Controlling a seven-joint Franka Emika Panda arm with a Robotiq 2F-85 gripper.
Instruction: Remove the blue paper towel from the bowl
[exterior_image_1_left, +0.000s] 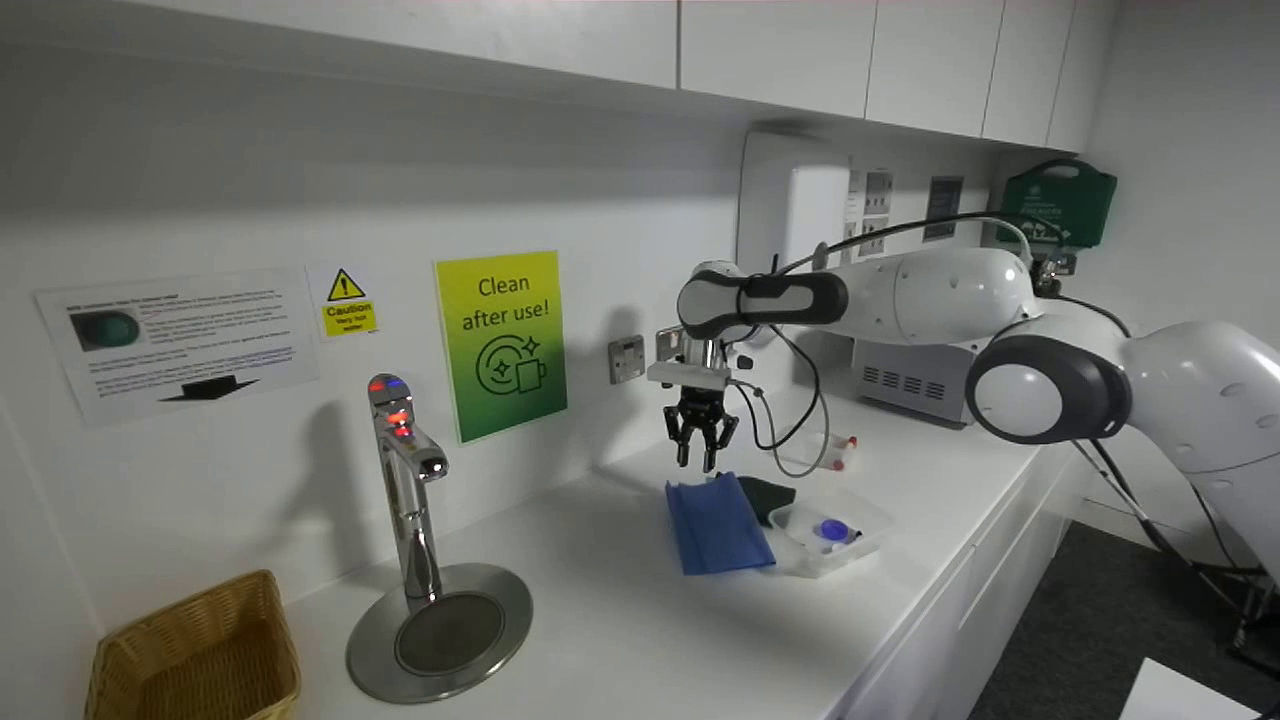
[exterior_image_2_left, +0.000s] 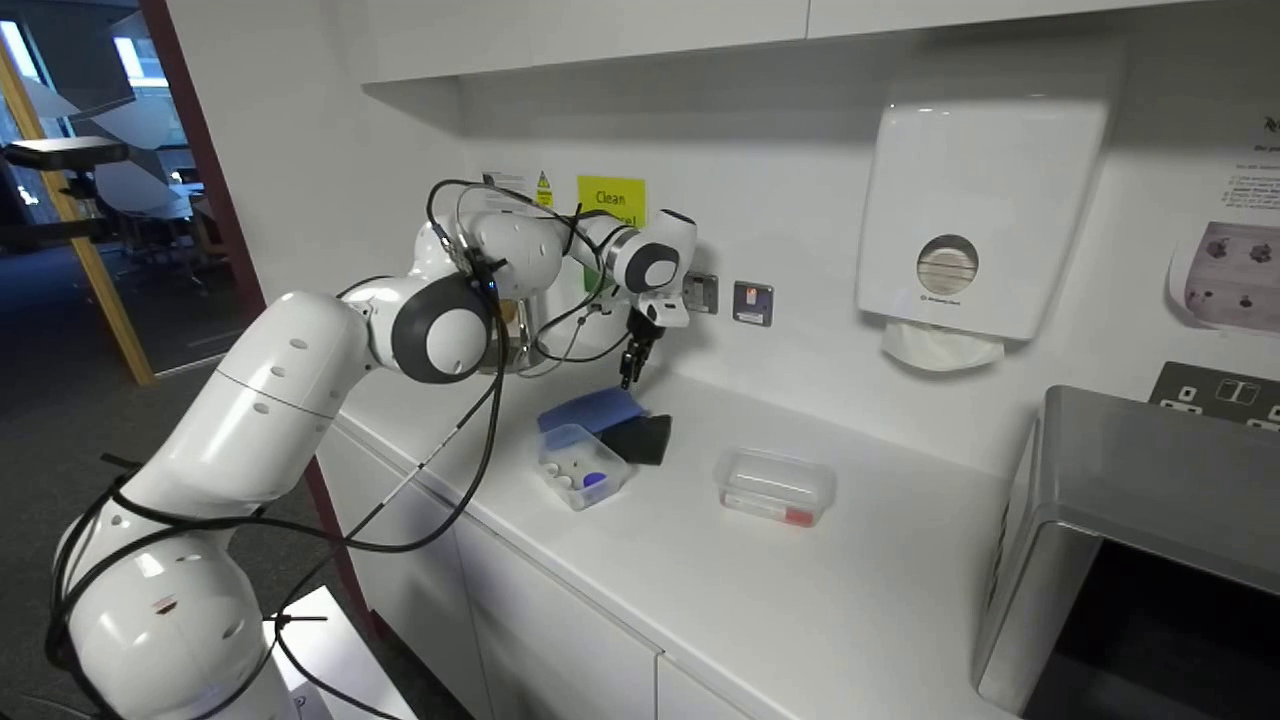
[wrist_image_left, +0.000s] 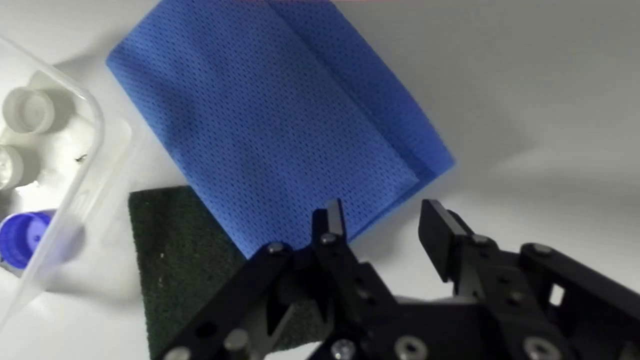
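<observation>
The folded blue paper towel (exterior_image_1_left: 722, 528) lies on the counter, outside the clear plastic bowl (exterior_image_1_left: 822, 568) and beside it. The towel also shows in an exterior view (exterior_image_2_left: 590, 410) and the wrist view (wrist_image_left: 280, 115). It partly overlaps a dark green pad (wrist_image_left: 172, 260). The bowl, a rectangular tub (wrist_image_left: 99, 125), holds white caps and a blue cap (wrist_image_left: 24, 237). My gripper (exterior_image_1_left: 696, 464) is open and empty above the towel's wall-side end. In the wrist view the fingers (wrist_image_left: 382, 212) are apart, one in front of the towel's corner and one in front of bare counter.
A second clear tub (exterior_image_2_left: 775, 480) with red items stands farther along the counter, before a grey microwave (exterior_image_2_left: 1170, 470). A tap (exterior_image_1_left: 410, 490) and wicker basket (exterior_image_1_left: 275, 610) stand at the opposite end. The wall (exterior_image_1_left: 620, 470) runs close behind the gripper.
</observation>
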